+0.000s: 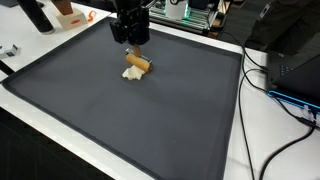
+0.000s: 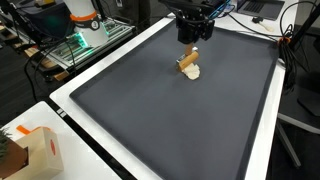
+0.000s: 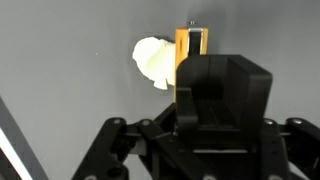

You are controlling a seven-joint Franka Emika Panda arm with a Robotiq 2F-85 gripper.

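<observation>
A small tan wooden roller is held at the dark grey mat (image 1: 120,120), its cylinder beside a cream-white lump (image 1: 130,73) (image 2: 193,72). My black gripper (image 1: 134,50) (image 2: 190,46) comes down from above and is shut on the roller's handle. In the wrist view the wooden roller (image 3: 184,55) sticks out beyond the gripper (image 3: 205,78), and the white lump (image 3: 152,62) lies touching the roller's left side. The gripper body hides the fingertips.
The mat has a raised rim (image 1: 240,60) on a white table (image 2: 70,110). Black cables (image 1: 285,85) trail along one side. An orange and white box (image 2: 35,150) sits at a corner. Electronics (image 2: 85,30) stand behind the table.
</observation>
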